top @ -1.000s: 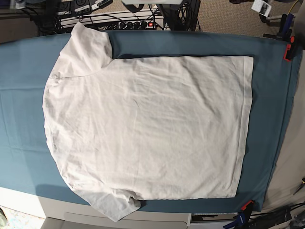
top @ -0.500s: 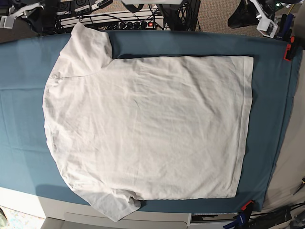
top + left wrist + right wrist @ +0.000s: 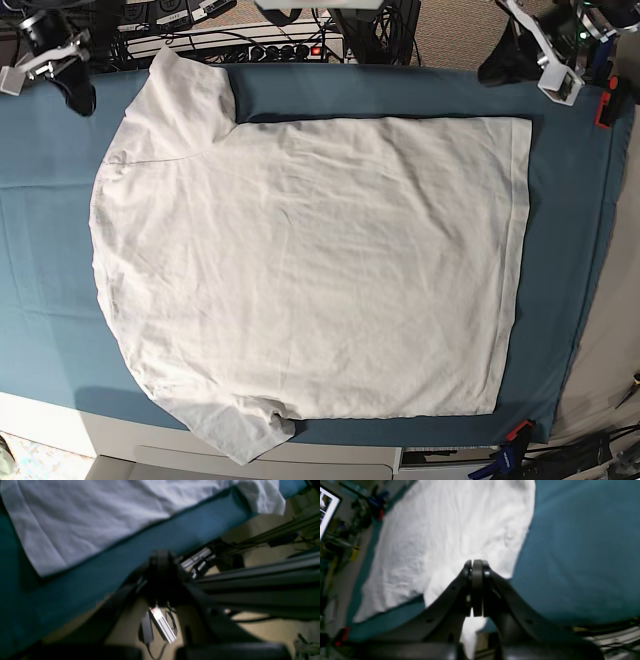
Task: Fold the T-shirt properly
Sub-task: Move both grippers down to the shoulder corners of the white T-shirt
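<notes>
The T-shirt (image 3: 310, 270) lies spread flat and unfolded on the teal cloth (image 3: 50, 250) that covers the surface, with its long axis running across the base view: the neck and sleeves toward the right tool (image 3: 78, 100), the straight bottom hem toward the left tool (image 3: 497, 68). Both tools sit at the far edge of the surface, one near each far corner of the garment, and both are fully closed and hold nothing. In the right wrist view the right tool (image 3: 477, 565) shows its two jaws pressed together, with the shirt lying ahead of it and the upper sleeve (image 3: 190, 95) just beside it, so this tool is the nearer one to the sleeve end. In the left wrist view the left tool (image 3: 161, 556) is dark and blurred, but it looks shut, and it hangs over the edge of the surface, apart from the fabric; the hem corner (image 3: 520, 125) lies just in front of it. I judge that each tool must first open before it can pinch its own far corner.
</notes>
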Robot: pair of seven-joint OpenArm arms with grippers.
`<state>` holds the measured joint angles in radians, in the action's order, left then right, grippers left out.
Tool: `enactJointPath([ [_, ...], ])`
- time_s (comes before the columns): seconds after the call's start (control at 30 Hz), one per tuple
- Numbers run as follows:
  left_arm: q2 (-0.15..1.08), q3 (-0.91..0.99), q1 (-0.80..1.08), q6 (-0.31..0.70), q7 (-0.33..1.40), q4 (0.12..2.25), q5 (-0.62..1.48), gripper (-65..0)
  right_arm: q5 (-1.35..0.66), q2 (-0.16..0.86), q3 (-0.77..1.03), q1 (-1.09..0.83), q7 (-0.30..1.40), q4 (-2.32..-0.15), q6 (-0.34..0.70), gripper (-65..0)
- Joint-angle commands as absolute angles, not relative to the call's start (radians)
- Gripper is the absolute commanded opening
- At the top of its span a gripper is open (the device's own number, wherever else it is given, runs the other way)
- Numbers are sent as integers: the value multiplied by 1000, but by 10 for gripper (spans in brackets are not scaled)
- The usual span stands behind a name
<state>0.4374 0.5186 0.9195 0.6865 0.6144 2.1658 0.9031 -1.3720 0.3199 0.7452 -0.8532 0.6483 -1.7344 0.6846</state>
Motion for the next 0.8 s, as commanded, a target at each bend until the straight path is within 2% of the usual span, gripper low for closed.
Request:
enactJointPath([
  [0.0, 443, 525, 916, 698, 606, 2178, 928, -650, -1425, 332, 758, -852, 649, -1748, 698, -650],
  [0.13, 443, 525, 878, 688, 612, 2174, 909, -650, -1455, 332, 746, -805, 675, -1747, 698, -650],
  [0.33, 408, 525, 833, 573, 610, 2168, 863, -650, -1430, 326, 658, -773, 678, -1747, 698, -650],
  [0.5, 396, 525, 797, 572, 610, 2157, 864, -650, -1420, 278, 579, -748, 678, -1747, 698, -650],
  [0.63, 396, 525, 798, 571, 610, 2157, 840, -650, -1419, 228, 588, -751, 643, -1747, 698, -650],
  [0.77, 397, 525, 797, 548, 604, 2157, 811, -650, -1242, 178, 638, -754, 522, -1747, 698, -650],
])
